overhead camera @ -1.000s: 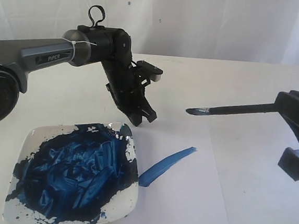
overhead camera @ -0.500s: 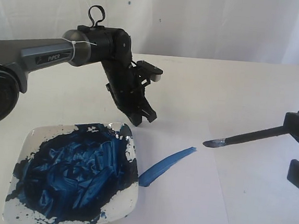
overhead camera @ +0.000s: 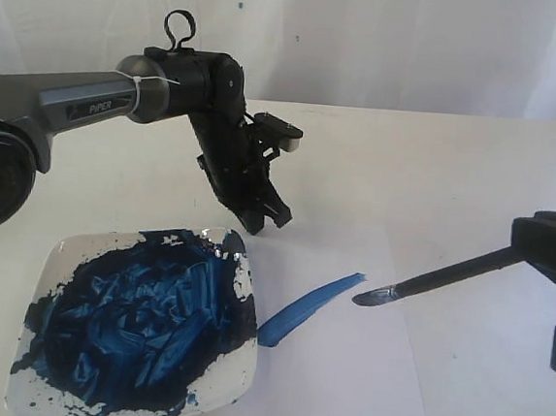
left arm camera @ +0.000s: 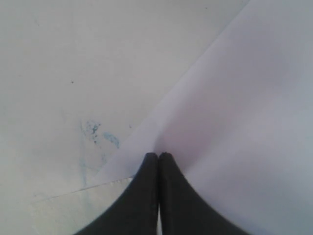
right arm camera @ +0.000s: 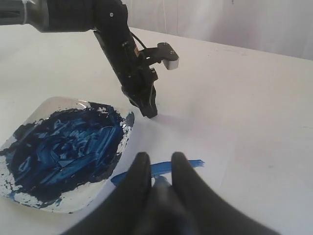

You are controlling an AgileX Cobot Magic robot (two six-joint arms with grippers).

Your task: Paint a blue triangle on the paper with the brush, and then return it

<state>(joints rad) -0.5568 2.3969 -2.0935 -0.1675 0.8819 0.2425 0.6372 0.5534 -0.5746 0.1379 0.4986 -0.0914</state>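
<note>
The brush [overhead camera: 437,277], thin and black with blue-wet bristles, sits clamped in the right fingers [right arm camera: 139,176]; left fingers [left arm camera: 144,196] together

Lit brightly and evenly, with only soft, faint shadows. Washed out toward twelve o'clock of the exterior view, across the pale draped backdrop [overhead camera: 419,45]. Glinting on the wet dark-blue smeared paint [overhead camera: 141,323] at seven o'clock. Blurred up close on the black left gripper [left arm camera: 158,156] and black right gripper [right arm camera: 160,164].
</note>
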